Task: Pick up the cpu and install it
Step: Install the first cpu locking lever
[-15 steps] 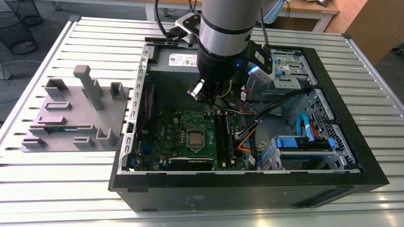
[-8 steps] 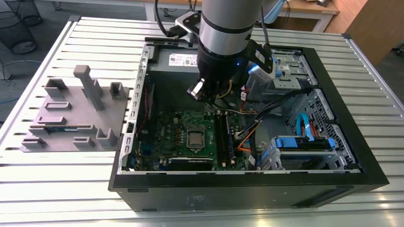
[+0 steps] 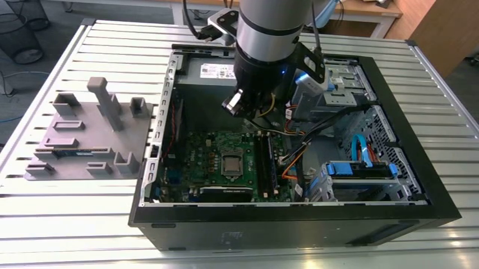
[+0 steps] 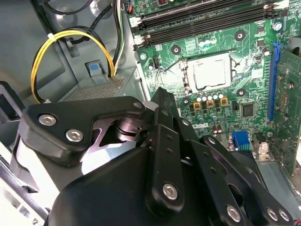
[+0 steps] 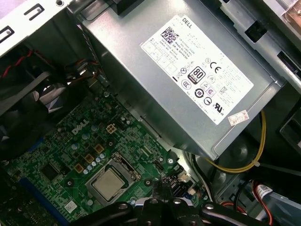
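Hovering inside the open PC case (image 3: 389, 218), the hand (image 3: 233, 105) sits above the motherboard (image 3: 196, 168), and it's shut, holding nothing. The cpu (image 4: 211, 71) lies flat in its socket (image 5: 113, 181), well below the hand.

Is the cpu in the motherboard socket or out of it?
In. The cpu lies flat inside the socket frame in both wrist views; the pincer sits above the motherboard.

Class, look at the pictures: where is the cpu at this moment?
The cpu sits in the metal socket frame on the green motherboard inside the open computer case, beside the memory slots, seen in both wrist views.
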`<state>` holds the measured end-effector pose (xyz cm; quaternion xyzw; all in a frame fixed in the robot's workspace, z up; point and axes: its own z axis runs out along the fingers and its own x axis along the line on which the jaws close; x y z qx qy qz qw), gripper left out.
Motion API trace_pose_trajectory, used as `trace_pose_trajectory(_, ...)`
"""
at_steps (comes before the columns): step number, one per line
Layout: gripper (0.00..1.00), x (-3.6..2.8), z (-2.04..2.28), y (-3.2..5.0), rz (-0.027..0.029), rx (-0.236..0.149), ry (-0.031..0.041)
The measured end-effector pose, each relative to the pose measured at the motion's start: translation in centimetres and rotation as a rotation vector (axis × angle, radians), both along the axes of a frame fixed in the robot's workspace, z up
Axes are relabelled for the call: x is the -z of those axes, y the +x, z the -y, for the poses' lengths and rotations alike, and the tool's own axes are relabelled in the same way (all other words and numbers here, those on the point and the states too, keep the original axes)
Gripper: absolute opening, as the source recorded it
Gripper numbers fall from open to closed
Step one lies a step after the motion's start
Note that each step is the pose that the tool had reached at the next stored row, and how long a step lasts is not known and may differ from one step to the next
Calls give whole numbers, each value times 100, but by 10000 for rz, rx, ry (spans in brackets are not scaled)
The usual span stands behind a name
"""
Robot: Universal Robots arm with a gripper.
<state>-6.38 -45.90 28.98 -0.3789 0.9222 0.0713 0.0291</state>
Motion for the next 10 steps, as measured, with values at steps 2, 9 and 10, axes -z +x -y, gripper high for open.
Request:
trace_pose_trajectory(2,11,-31,0,0,0,0,109)
trace_pose_trajectory(9,11,-39,0,0,0,0,138)
trace_pose_trajectory(10,11,-40,0,0,0,0,143)
